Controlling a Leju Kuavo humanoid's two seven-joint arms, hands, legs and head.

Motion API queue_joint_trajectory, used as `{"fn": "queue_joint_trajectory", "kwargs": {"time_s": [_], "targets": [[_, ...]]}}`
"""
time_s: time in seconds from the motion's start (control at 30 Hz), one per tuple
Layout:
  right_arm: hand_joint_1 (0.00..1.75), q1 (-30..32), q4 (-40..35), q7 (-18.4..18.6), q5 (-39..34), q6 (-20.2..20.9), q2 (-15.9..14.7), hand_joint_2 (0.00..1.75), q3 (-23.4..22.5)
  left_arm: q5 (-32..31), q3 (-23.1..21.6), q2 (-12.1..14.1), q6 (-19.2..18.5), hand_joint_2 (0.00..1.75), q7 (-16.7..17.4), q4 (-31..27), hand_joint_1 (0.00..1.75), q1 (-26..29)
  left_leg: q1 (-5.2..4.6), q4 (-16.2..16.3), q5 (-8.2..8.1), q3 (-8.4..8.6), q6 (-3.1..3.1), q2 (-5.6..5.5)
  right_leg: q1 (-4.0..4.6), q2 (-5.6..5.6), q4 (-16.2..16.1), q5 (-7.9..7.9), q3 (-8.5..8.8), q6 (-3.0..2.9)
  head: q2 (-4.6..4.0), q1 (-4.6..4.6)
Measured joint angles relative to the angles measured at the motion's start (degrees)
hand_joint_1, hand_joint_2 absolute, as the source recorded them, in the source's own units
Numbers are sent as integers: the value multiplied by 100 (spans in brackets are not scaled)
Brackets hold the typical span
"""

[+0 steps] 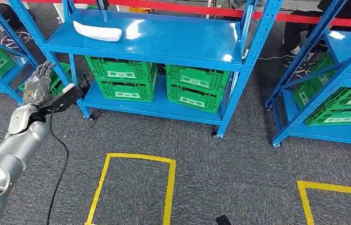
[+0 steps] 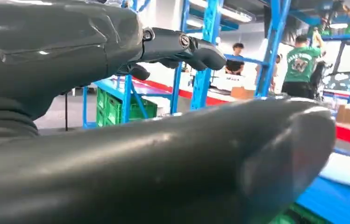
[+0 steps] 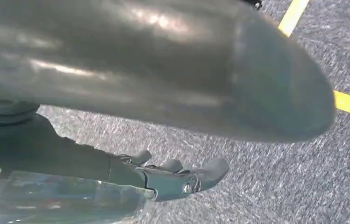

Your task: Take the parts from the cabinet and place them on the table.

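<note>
Lying on the blue cabinet shelf, white part; judged light, stiff, smooth, best gripped across its narrow middle. Raised left of the shelf, well apart from it, left hand, empty, fingers apart. Hung over carpet, right hand, loosely spread, empty
</note>
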Motion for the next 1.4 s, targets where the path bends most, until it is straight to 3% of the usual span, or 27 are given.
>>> {"fn": "queue_joint_trajectory", "kwargs": {"time_s": [0.03,0.07,0.13,0.17,0.2,0.23,0.3,0.37,0.4,0.47,0.5,0.53,0.57,0.67,0.7,0.77,0.9,1.0,1.03,1.07,1.1,1.17,1.2,1.23,1.27,1.3,1.4], "targets": [[0,11,0,-2,0,0,-9,0,2,2,0,-15,-2,0,0,15,0,34,-3,0,-40,44,-2,-2,-1,-2,29,92,-116,47,0,-2],[0,18,0,0,0,0,-13,0,2,0,0,-26,-2,0,0,24,0,55,-6,2,-82,101,-10,-6,0,-6,-213,301,-75,110,0,0],[0,19,0,0,0,0,-33,0,4,0,0,-44,-2,0,0,26,0,51,-9,13,-175,224,-37,-17,3,-13,-1259,918,277,205,0,2],[0,20,0,0,0,0,-44,0,4,0,0,-57,-2,0,0,26,0,52,-11,18,-227,259,-57,-19,10,-22,-1761,1170,436,188,0,2],[0,22,4,0,0,0,-57,0,4,2,0,-68,-2,0,0,35,0,43,-72,71,-296,271,-97,-31,29,-23,-1872,1200,527,84,0,-2],[0,20,4,2,-2,-11,-55,0,4,2,0,-74,-11,0,-11,42,0,44,-61,63,-319,276,-121,-35,34,-23,-1866,1177,536,12,0,-7],[0,16,4,7,-4,-96,-61,0,4,-4,0,-87,-15,0,-63,44,0,34,-43,44,-342,295,-162,-30,58,-22,-1860,1146,537,-45,0,-4],[0,1,2,13,-4,-175,-109,0,4,-65,0,-120,15,0,-94,44,0,-6,-21,187,-451,244,-244,-8,-39,-9,-1913,1131,633,-115,0,-9],[0,-21,2,17,-2,-197,-127,0,7,-83,-2,-146,35,0,-96,46,0,-26,-11,489,-594,109,-270,1,-40,-11,-1912,1101,666,-162,0,-15],[0,-55,2,46,11,-184,-185,0,13,-175,-9,-238,96,0,-94,63,0,-9,31,1438,-956,-403,-330,3,-40,-10,-1911,1051,729,-209,0,-11],[0,-66,2,70,54,-175,-216,0,26,-199,-15,-295,112,0,-94,70,0,15,47,1816,-1037,-646,-352,4,-40,-8,-1909,1019,762,-209,0,-11],[0,-66,2,85,88,-175,-258,0,46,-243,-24,-373,111,0,-94,74,0,28,70,1963,-973,-798,-361,8,-40,-5,-1908,983,809,-197,0,-11],[0,-62,2,90,103,-179,-290,0,74,-264,-37,-433,105,0,-62,72,0,21,89,1790,-754,-781,-364,15,-42,-2,-1907,944,866,-180,0,-11],[0,-54,-2,37,162,-201,-400,0,166,-323,-46,-553,63,0,46,57,0,-66,109,366,191,-239,-313,19,-43,22,-1916,819,1036,-112,0,-9],[0,-45,-2,31,181,-221,-450,0,190,-271,-44,-595,35,0,55,59,0,-123,57,279,131,-128,-285,6,-2,24,-1908,797,1038,-73,0,9],[0,-7,-2,28,203,-234,-560,0,242,-221,-42,-699,-5,0,85,53,0,-186,17,192,53,-124,-194,12,-15,20,-1908,787,997,-18,0,-24],[0,27,-33,33,306,-273,-761,0,337,-170,-13,-833,29,0,210,46,0,-293,46,23,24,7,-101,11,-21,-38,-1761,674,915,75,0,-13],[0,-19,-68,39,328,-286,-868,0,422,-173,-4,-863,33,0,243,48,0,-359,23,28,-6,22,-23,16,-39,-38,-388,229,122,1,0,0],[0,-17,-85,39,326,-280,-885,0,442,-181,-7,-872,0,0,243,48,0,-348,12,32,-13,27,-19,9,-40,-39,-84,207,-81,24,0,2],[0,-18,-103,39,326,-273,-892,0,457,-184,-4,-872,-20,0,243,48,0,-335,11,32,-21,38,-21,1,-41,-39,-53,266,-155,57,0,4],[0,-24,-125,39,330,-269,-896,0,472,-181,-4,-868,-24,0,243,48,0,-339,11,38,-34,52,-31,-13,-42,-40,-314,450,-83,115,0,4],[0,-55,-164,44,352,-234,-925,0,531,-181,2,-837,-35,0,240,48,0,-374,16,74,-79,88,-72,-23,-56,-46,-1321,924,352,215,0,4],[0,-73,-173,50,361,-225,-942,0,557,-183,7,-822,-41,0,240,48,0,-395,6,105,-111,86,-110,-26,-66,-65,-1759,1065,535,212,0,9],[0,-93,-177,54,363,-219,-942,0,575,-181,11,-785,-48,0,240,48,0,-409,-44,138,-145,68,-144,-29,-31,-56,-1762,1051,597,158,0,4],[0,-93,-188,70,365,-212,-940,0,592,-181,24,-754,-55,0,238,50,0,-424,-46,166,-167,62,-126,-27,-84,-46,-1801,1094,589,95,0,-4],[0,-90,-188,94,365,-205,-916,0,608,-181,33,-732,-55,0,229,53,0,-427,-45,167,-155,61,-30,-25,-68,-40,-1796,1094,587,90,0,0],[0,-81,-188,138,286,-270,-900,0,649,-177,44,-684,-17,0,148,85,0,-440,-30,141,-151,86,-14,-16,-50,-13,-1796,1094,591,87,0,-4]]}}
